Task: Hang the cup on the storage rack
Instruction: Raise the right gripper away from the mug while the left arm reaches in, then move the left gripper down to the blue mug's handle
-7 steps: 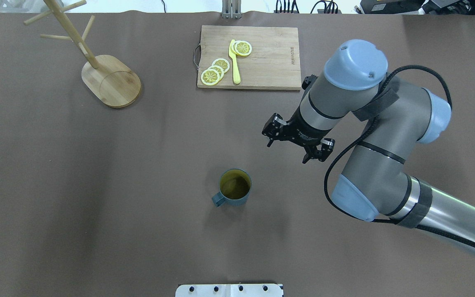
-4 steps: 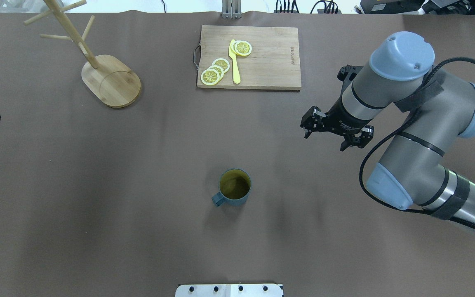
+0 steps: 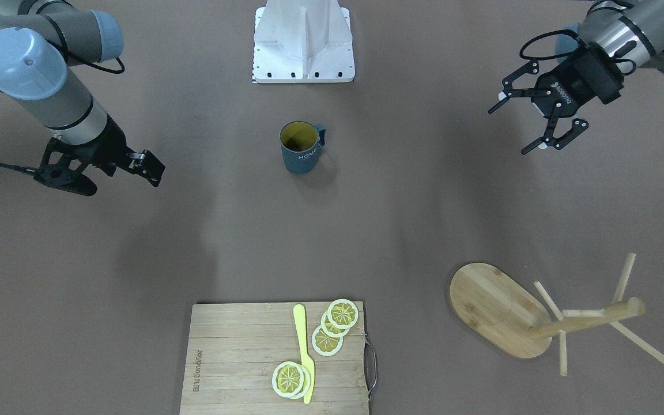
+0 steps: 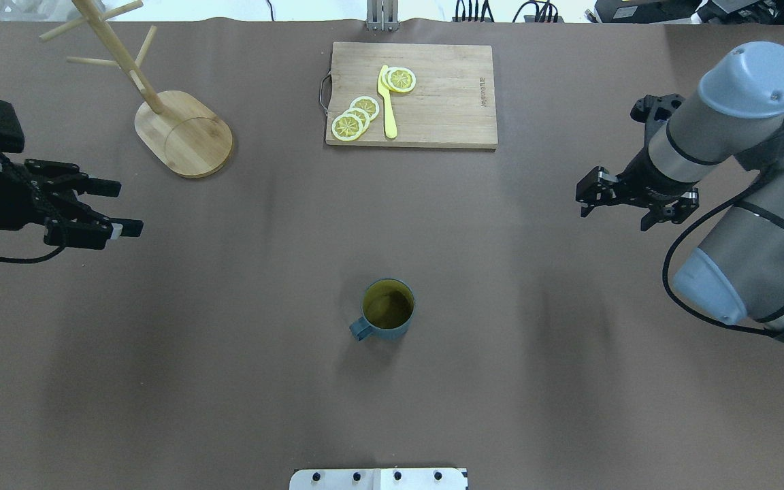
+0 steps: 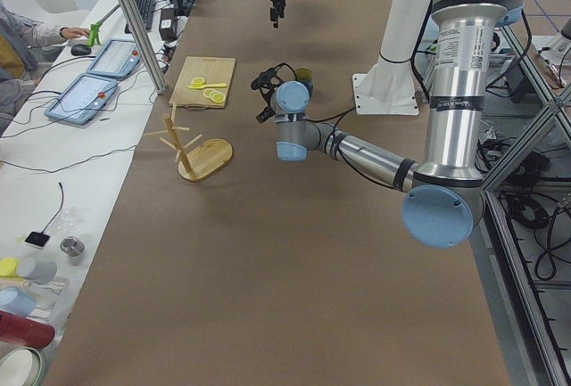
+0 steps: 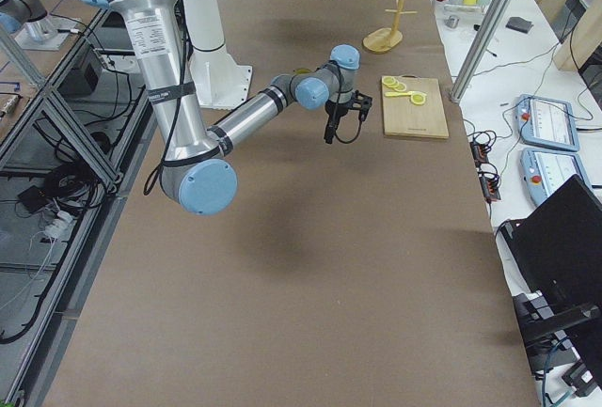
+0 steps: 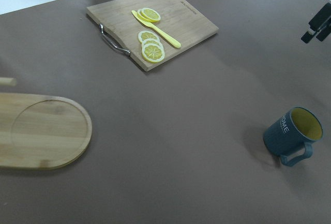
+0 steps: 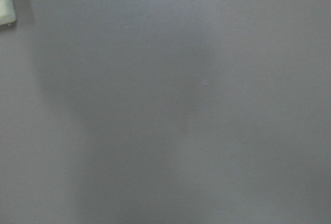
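The dark teal cup (image 4: 387, 309) stands upright and alone mid-table, handle toward the robot's left; it also shows in the front view (image 3: 300, 147) and the left wrist view (image 7: 292, 136). The bamboo storage rack (image 4: 184, 134) stands at the far left, and in the front view (image 3: 496, 308) its pegs are empty. My left gripper (image 4: 128, 206) is open and empty at the left edge, near the rack's base and far from the cup; the front view (image 3: 508, 131) shows it too. My right gripper (image 4: 613, 219) is open and empty, far right of the cup.
A rectangular wooden cutting board (image 4: 439, 102) with lemon slices (image 4: 354, 117) and a yellow knife (image 4: 387, 102) lies at the far middle. The robot's white base plate (image 3: 303, 40) is at the near edge in front of the cup.
My right arm has swung away from the cup toward the right edge, gripper still open. My left gripper has come into view from the left. The cup has not moved.
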### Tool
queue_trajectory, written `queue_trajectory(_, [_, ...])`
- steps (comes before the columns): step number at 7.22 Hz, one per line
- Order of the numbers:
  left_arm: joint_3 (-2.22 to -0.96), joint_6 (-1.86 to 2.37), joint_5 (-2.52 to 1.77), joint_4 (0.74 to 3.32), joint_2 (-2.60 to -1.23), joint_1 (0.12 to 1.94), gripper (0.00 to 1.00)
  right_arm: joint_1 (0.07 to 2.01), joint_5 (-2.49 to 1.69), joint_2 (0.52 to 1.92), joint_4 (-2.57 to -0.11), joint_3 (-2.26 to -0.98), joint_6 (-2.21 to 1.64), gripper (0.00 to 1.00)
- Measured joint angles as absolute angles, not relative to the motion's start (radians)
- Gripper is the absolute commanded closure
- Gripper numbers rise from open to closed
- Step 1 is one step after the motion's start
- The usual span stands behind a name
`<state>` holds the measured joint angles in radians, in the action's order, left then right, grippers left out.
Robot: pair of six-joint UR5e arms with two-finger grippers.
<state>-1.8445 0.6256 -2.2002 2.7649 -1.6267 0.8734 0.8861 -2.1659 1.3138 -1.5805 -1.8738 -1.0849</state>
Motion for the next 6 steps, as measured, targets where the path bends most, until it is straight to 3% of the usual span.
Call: queue_trajectory(6, [-1.877,0.625,-1.621,2.741,-1.696,0.392,0.04,1.085,-2.189,1.471,-1.575,-1.815,-0.652,0.00])
